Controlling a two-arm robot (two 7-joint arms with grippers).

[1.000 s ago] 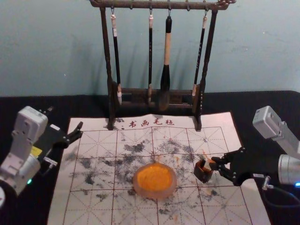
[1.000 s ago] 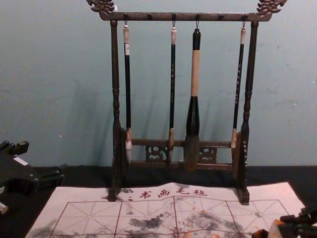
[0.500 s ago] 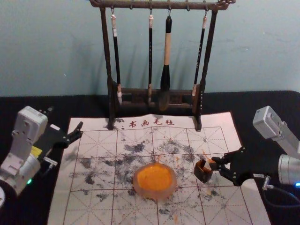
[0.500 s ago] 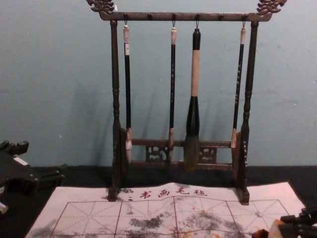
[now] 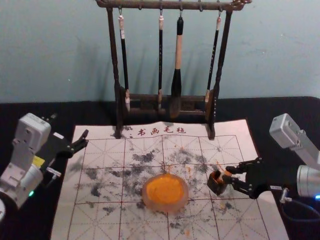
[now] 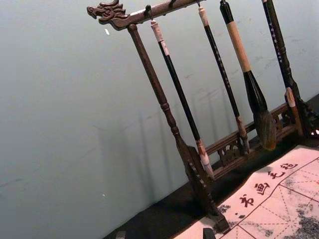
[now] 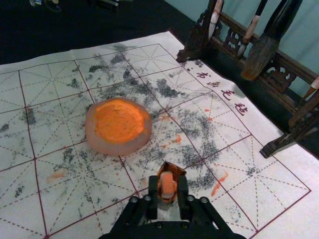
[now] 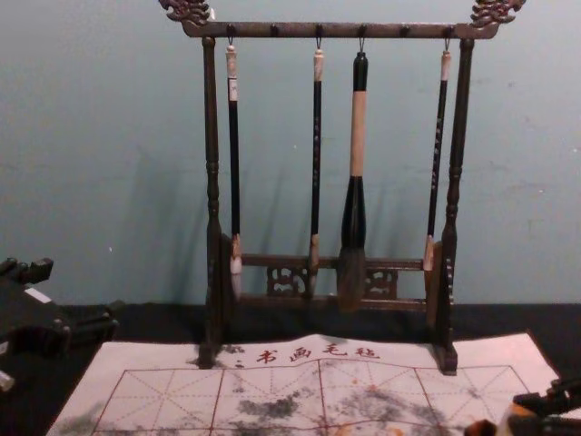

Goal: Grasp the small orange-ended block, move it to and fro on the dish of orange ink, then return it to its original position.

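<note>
Small orange-ended block (image 7: 168,186) seen between jaws of right gripper (image 5: 230,175), at right part of calligraphy mat (image 5: 100,220). Jaws parted a little around block; whether either side is touched cannot be told. Block's lower part set in small dark holder (image 5: 216,186), right of orange ink dish (image 5: 165,205). Left gripper (image 5: 70,125) parked near mat's far left corner, jaws spread wide, nothing held.

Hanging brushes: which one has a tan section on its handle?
The thick brush, third from left in the head view; the other three brushes have slim, mostly black shafts.
</note>
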